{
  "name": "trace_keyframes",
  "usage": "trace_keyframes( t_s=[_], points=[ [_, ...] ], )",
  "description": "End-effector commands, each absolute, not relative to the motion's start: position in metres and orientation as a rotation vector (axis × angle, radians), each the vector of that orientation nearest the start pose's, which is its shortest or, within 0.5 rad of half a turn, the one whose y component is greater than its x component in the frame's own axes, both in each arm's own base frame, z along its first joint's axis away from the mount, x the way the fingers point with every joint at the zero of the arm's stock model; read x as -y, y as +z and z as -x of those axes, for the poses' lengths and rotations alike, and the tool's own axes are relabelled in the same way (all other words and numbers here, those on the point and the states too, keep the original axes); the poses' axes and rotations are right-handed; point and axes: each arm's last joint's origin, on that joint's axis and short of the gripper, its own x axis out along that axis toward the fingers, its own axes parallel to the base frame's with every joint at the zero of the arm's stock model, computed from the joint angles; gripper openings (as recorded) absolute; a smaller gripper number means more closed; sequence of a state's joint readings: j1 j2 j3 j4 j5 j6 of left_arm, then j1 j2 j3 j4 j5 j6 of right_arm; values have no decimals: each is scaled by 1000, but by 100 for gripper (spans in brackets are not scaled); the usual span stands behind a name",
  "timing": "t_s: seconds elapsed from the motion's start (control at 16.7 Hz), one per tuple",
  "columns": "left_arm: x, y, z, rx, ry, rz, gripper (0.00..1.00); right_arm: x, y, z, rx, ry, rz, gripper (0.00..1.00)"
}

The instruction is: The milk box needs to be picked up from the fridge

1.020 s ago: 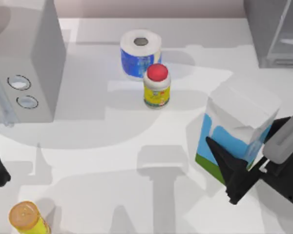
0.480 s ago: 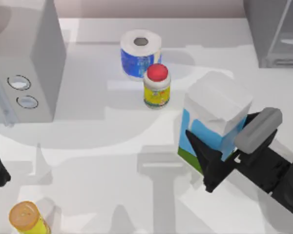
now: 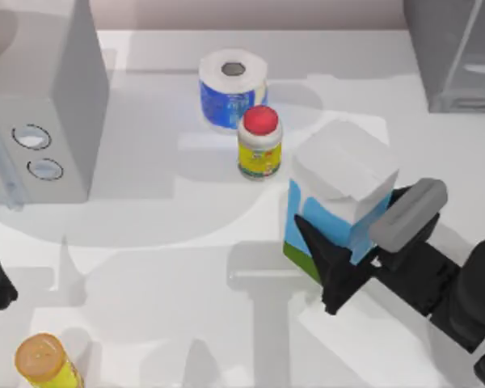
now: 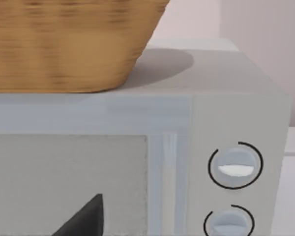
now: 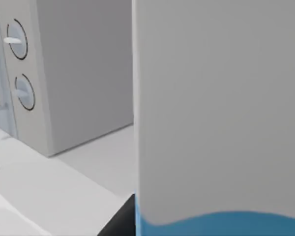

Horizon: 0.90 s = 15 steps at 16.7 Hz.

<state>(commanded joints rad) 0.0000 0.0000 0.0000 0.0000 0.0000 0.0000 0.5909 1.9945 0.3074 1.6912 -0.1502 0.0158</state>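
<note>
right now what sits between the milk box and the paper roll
In the top view, the yellow bottle with a red cap stands between the milk box, held by the right tool, and the paper roll.

Rendered kitchen-style tabletop. A white table (image 3: pixel 162 242) carries household appliances and groceries: a light grey box with two round dials (image 3: pixel 40 113) at the left with a wicker basket (image 4: pixel 64 44) on top, a dark grey fridge (image 3: pixel 457 52) at the far right, and a paper roll (image 3: pixel 230 89) beside a red-capped bottle (image 3: pixel 260 144).
</note>
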Motion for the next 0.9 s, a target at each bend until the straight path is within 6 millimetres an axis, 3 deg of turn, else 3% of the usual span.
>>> trace_keyframes(
  t_s=[0.78,0.9],
  points=[
    [1,160,-106,0,0,0,100,-152,90,-215,1,764,-1,98],
    [1,160,-106,0,0,0,100,-152,90,-215,1,764,-1,100]
  ],
)
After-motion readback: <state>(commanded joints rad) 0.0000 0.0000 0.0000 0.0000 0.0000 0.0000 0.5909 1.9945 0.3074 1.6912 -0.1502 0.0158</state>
